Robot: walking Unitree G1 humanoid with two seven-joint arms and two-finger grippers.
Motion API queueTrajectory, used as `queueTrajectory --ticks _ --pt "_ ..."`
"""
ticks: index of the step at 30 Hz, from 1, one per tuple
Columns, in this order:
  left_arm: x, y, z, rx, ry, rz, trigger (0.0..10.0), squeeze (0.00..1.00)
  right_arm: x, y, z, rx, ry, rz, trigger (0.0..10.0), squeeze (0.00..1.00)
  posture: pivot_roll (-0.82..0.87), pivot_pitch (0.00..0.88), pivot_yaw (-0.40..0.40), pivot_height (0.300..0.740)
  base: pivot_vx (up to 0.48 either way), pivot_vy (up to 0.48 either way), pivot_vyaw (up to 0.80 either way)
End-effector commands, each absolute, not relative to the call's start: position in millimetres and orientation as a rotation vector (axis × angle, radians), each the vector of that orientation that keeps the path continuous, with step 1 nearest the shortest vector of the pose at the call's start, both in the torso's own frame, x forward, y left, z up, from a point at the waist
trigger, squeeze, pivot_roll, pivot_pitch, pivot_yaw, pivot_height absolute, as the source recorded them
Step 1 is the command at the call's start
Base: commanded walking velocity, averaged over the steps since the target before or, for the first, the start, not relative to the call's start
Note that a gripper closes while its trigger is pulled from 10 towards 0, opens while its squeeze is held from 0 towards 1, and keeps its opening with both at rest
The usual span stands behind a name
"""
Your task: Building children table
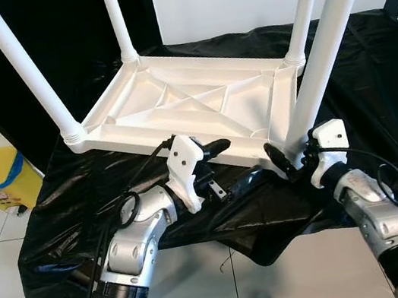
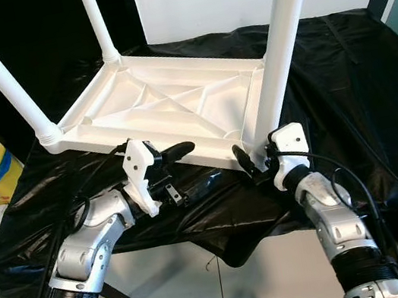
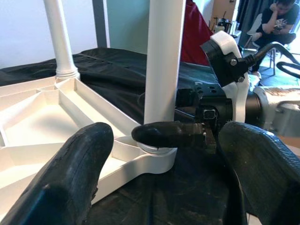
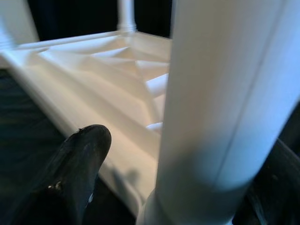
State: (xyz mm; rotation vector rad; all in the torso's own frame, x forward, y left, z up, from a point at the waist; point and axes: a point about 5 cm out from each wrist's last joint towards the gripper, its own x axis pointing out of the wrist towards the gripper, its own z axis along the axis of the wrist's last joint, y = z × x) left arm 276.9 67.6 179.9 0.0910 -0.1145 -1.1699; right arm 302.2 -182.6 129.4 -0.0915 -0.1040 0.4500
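Your right gripper (image 1: 287, 158) straddles the base of the near-right leg (image 1: 324, 50), its fingers (image 3: 164, 133) spread to either side of the tube without a visible squeeze. Your left gripper (image 1: 211, 149) hovers open short of the same corner, the socket lying ahead of its fingertips. The children's table (image 1: 192, 108) lies upside down on the black-sheeted counter (image 1: 371, 72), all four legs seated upright in their corner sockets. Judging by that, assembly looks nearly done; tightening this leg and flipping the table remain. Smooth white moulded plastic, ribbed underside, round tubular legs, crinkled glossy sheet.
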Motion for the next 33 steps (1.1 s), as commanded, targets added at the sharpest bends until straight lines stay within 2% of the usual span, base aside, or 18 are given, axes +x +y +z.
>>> queueTrajectory --ticks 1,6,15,16,18,19,31,32,33 --pt "277 66 180 0.101 -0.107 -1.176 10.0 0.0 303 -181 127 -0.083 -0.087 0.472 10.0 0.0 -0.15 0.021 0.001 0.74 0.0 0.0 0.0" --pt "276 67 180 0.109 -0.091 -1.195 10.0 0.0 318 -190 130 -0.149 -0.024 0.597 10.0 0.0 -0.14 0.013 0.008 0.74 0.0 0.0 0.0" --pt "274 67 176 0.119 -0.061 -1.218 10.0 0.0 331 -188 131 -0.196 0.007 0.681 10.0 0.0 -0.12 0.007 0.007 0.74 0.0 0.0 0.0" --pt "272 67 174 0.135 -0.043 -1.225 10.0 0.0 333 -186 130 -0.209 0.015 0.694 1.9 0.0 -0.12 0.007 0.007 0.74 0.0 0.0 0.0" --pt "272 67 174 0.135 -0.043 -1.225 10.0 0.0 333 -186 130 -0.209 0.015 0.694 1.9 0.0 -0.12 0.007 0.007 0.74 0.0 0.0 0.0" --pt "271 68 171 0.144 -0.027 -1.23 10.0 0.0 335 -184 129 -0.215 0.023 0.702 0.0 0.0 -0.12 0.007 0.006 0.74 0.0 0.0 0.0" --pt "270 69 168 0.166 -0.002 -1.235 10.0 0.0 333 -187 118 -0.197 0.034 0.695 0.0 0.0 -0.12 0.004 0.019 0.74 0.0 0.0 0.0" --pt "270 68 167 0.167 -0.001 -1.241 10.0 0.0 331 -190 117 -0.187 0.032 0.662 8.1 0.0 -0.13 0.004 0.023 0.74 0.0 0.0 0.0" --pt "270 67 167 0.168 0.002 -1.245 10.0 0.0 329 -192 116 -0.172 0.027 0.636 10.0 0.0 -0.13 0.003 0.024 0.74 0.0 0.0 0.0"
